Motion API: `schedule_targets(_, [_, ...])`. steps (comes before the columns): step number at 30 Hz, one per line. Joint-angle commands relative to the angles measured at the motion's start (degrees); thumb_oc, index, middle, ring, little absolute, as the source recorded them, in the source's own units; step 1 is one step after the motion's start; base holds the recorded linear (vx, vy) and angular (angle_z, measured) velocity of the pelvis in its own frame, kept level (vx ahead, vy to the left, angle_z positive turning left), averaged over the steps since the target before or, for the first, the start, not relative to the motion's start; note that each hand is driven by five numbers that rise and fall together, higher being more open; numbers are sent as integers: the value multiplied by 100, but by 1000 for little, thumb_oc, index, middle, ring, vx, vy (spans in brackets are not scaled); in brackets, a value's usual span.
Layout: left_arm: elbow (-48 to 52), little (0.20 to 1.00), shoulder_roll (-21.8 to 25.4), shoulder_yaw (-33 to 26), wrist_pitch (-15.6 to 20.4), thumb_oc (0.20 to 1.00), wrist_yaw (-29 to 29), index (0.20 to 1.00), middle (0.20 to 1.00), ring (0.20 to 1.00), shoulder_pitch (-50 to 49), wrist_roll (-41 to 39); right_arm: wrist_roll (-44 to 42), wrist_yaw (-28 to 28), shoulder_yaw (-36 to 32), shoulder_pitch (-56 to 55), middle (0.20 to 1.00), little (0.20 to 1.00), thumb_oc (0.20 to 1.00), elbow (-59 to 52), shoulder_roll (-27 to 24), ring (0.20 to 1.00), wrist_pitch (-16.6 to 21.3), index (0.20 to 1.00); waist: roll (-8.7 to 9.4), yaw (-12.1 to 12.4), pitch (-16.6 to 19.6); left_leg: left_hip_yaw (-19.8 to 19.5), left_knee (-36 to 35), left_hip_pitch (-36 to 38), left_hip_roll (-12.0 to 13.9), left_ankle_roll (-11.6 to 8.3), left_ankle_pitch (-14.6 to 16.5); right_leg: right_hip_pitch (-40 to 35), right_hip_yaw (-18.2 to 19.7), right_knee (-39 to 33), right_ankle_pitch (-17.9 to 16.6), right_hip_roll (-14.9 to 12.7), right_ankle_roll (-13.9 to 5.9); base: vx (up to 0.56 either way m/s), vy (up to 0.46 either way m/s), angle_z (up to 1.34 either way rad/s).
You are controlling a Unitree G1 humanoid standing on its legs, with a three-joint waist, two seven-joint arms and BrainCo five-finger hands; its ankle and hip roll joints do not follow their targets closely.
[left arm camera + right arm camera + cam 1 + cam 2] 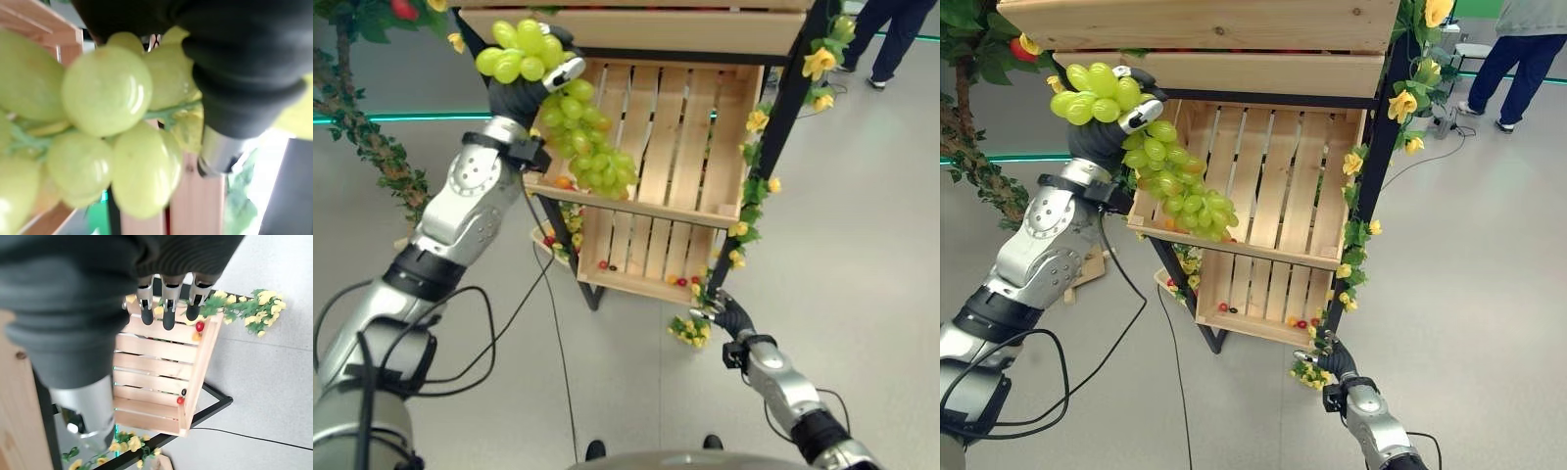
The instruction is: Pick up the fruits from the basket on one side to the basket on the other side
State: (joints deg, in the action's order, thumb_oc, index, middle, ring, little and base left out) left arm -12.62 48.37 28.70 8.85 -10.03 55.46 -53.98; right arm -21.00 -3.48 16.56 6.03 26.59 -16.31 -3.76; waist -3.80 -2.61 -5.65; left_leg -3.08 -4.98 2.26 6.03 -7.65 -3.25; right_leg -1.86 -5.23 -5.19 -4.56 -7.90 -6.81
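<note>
My left hand point(524, 93) has its fingers clamped on a long bunch of pale green grapes point(578, 137), held up over the left end of the slatted wooden crate point(685, 137). My right hand point(732, 318) hangs low, fingers relaxed. I worry the trailing bunch could snag the crate's rim or shed grapes. No writing legible.

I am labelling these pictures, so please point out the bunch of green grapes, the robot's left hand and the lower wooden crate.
bunch of green grapes point(1180, 196), right eye view, middle of the hanging cluster.
left hand point(1097, 137), right eye view, dark cover on its back.
lower wooden crate point(646, 245), left eye view, a bare slat.
</note>
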Motion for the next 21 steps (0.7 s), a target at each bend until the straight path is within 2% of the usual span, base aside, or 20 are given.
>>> schedule_targets(1, [-1180,200,308,71,163,200,-82,200,200,200,1380,-313,-101,29,25,309,1000,1000,1000,-232,-10,1000,195,1000,42,-12,57,16,546,-120,-117,64,835,-157,-300,865,1102,-515,-515,0,0,0])
schedule_targets(5, [-1973,200,379,353,-13,200,-42,200,200,200,1807,-115,-122,19,71,286,1000,1000,1000,-246,17,1000,207,1000,-1,-72,65,65,558,-115,-108,54,855,-147,-275,863,1099,-534,-536,32,3,-1])
schedule_targets(8, [-3088,200,425,547,-231,200,-52,200,200,200,2234,276,-124,-3,109,260,1000,1000,1000,-259,46,1000,232,1000,-68,-155,70,136,591,-99,-109,43,892,-153,-257,855,1100,-547,-561,34,9,-4])
schedule_targets(11, [-3497,200,414,624,-305,200,-59,200,200,200,2380,551,-158,-41,132,245,1000,1000,1000,-256,79,1000,254,1000,-88,-188,60,169,608,-87,-98,37,906,-147,-248,856,1101,-552,-571,30,10,-12])
schedule_targets(12, [-3883,200,443,735,-379,200,-118,200,200,200,2531,1095,-164,-61,155,215,1000,1000,1000,-234,83,1000,279,1000,-106,-222,57,201,614,-83,-90,32,911,-144,-249,857,1097,-553,-578,25,11,-9])
schedule_targets(14, [-3989,200,384,721,-419,200,-119,200,200,200,2499,1173,-160,-74,153,206,1000,1000,1000,-251,87,1000,284,1000,-103,-231,52,209,616,-84,-85,31,911,-141,-244,862,1098,-553,-580,21,8,-7])
schedule_targets(15, [-4306,200,352,810,-565,200,-74,200,200,200,2527,1753,-149,-101,184,186,1000,1000,1000,-230,85,1000,297,1000,-114,-270,51,233,601,-75,-69,28,904,-141,-236,849,1092,-553,-585,19,10,-4])
schedule_targets(16, [-4318,200,347,820,-564,200,-70,200,200,200,2542,1758,-149,-102,181,189,1000,1000,1000,-229,90,1000,298,1000,-109,-266,49,234,599,-72,-69,27,903,-142,-235,848,1092,-553,-585,0,0,0])
schedule_targets(18, [-4699,200,309,977,-703,200,-57,200,200,200,2669,2506,-161,-84,191,183,1000,1000,1000,-234,84,1000,317,1000,-111,-303,36,270,572,-68,-44,26,893,-122,-224,837,1078,-547,-592,0,0,0])
schedule_targets(19, [-4701,200,308,976,-702,200,-56,200,200,200,2670,2508,-161,-84,191,183,1000,1000,1000,-235,83,1000,317,1000,-113,-302,36,270,571,-68,-44,25,893,-121,-223,836,1077,-547,-592,12,3,-5])
schedule_targets(21, [-4903,200,282,988,-767,200,-80,200,200,200,2694,3037,-163,-63,205,111,1000,1000,1000,-297,59,1000,341,1000,-109,-329,15,303,517,-60,-26,29,877,-101,-215,801,1051,-555,-601,4,8,-5])
